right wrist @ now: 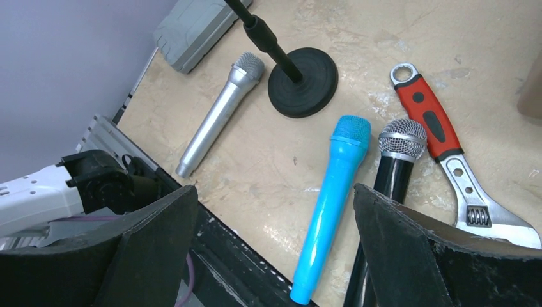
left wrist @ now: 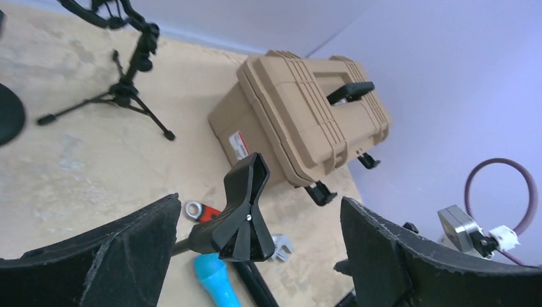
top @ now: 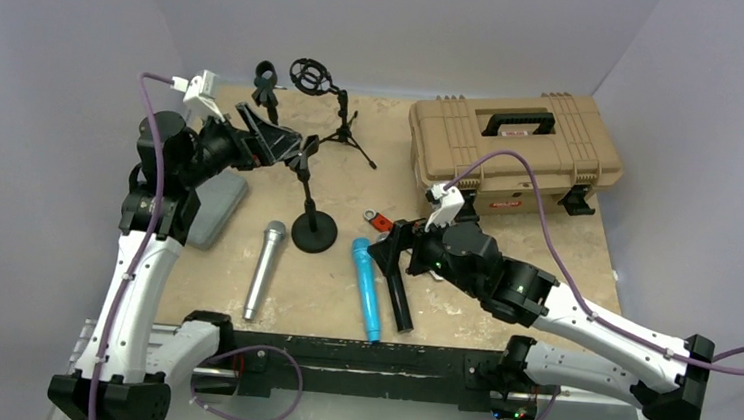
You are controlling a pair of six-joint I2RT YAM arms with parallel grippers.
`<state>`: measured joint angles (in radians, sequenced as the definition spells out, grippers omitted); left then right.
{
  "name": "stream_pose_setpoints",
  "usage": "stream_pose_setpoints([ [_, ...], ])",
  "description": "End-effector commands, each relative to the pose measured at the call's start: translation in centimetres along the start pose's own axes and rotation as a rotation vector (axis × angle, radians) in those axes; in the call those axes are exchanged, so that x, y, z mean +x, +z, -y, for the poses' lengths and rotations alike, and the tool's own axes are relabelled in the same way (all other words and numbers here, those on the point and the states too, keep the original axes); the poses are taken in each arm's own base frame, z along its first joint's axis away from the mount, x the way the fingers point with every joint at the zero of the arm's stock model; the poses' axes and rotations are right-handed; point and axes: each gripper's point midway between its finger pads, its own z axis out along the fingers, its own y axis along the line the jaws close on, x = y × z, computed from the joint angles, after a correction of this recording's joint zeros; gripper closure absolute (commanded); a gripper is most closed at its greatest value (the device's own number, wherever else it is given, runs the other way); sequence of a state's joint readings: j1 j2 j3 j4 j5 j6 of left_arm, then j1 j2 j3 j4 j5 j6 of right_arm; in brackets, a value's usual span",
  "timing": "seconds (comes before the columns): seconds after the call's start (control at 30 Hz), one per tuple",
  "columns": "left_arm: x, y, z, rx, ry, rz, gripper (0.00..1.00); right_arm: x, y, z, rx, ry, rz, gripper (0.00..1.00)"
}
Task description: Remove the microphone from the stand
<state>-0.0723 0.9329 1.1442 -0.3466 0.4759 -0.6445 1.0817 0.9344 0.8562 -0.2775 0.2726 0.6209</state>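
1. The left hand (left wrist: 260, 201) is up at the top of the stand (top: 306, 193) with its fingers spread wide. It is released and grips nothing.
2. The stand's clip (left wrist: 246, 211) sits right between those fingers with a clear gap on each side, touching neither. And that clip is empty, with no microphone in it.
3. Follow the pole down and the round base (top: 314, 234) is planted on the tabletop (top: 370, 185), about mid-table.
4. Over to the right hand (right wrist: 275, 190): it is spread wide too and holds nothing, hanging above the near part of the tabletop.
5. There's the black microphone (right wrist: 393, 169), off the stand and lying flat on the tabletop right under that hand. Its body runs in beneath the right finger and its mesh head points toward the far side.
6. Just beside it on the left, roughly parallel, lies the blue microphone (right wrist: 329, 204), with its head toward the stand's base.
7. On the other side of the base is the silver microphone (right wrist: 217, 115), also flat and well apart from the other two.
8. A red-handled wrench (right wrist: 441, 144) lies just beside the black microphone's head, on its right.
9. Further out, a tan toolbox (top: 513, 146) with its lid down sits at the far right.
10. A tripod stand (top: 344, 128) with a ring mount is at the far edge, and a grey case (top: 220, 208) lies by the left arm.
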Motion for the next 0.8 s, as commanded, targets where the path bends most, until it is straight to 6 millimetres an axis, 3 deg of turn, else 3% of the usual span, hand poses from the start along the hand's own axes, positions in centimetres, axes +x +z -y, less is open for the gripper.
stream_pose_setpoints([
  [0.0,0.5,0.1,2.4,0.219,-0.118,-0.064,0.07,-0.5,-0.7,0.4,0.006,0.013,0.034,0.1],
  [0.13,0.7,0.8,0.4,0.218,-0.17,-0.072,0.09,-0.7,-1.1,0.4,0.005,0.016,0.042,0.1],
  [0.37,2.9,1.8,-1.9,0.205,-0.21,-0.12,0.16,-0.4,-0.9,0.5,0.01,0.009,0.031,0.1],
  [0.77,4.5,2.5,-3.3,0.212,-0.239,-0.15,0.29,-0.1,-0.4,0.4,0.012,0.008,0.015,0.1],
])
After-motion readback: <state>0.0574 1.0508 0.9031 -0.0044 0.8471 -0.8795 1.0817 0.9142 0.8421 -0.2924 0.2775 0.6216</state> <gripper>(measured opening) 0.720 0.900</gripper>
